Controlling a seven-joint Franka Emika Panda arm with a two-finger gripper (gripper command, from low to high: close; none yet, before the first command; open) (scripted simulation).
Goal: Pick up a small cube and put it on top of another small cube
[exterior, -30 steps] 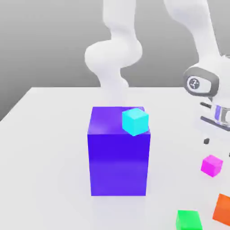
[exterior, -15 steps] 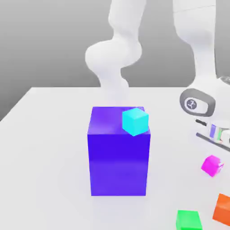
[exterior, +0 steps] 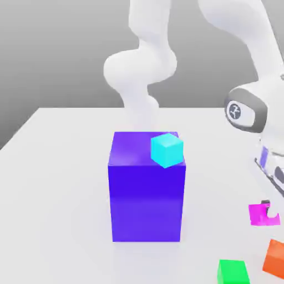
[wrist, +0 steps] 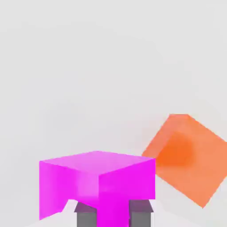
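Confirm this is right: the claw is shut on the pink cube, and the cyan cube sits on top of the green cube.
One thing is wrong: the exterior view shows the cyan cube on the big blue block, not the green cube, which sits on the table. The rest holds: the claw is shut on the pink cube.

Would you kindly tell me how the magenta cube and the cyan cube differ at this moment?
The magenta cube sits between the gripper fingers, low near the table; the cyan cube rests free on top of the big blue-purple block. They differ in colour. Both are small plain cubes of similar size.
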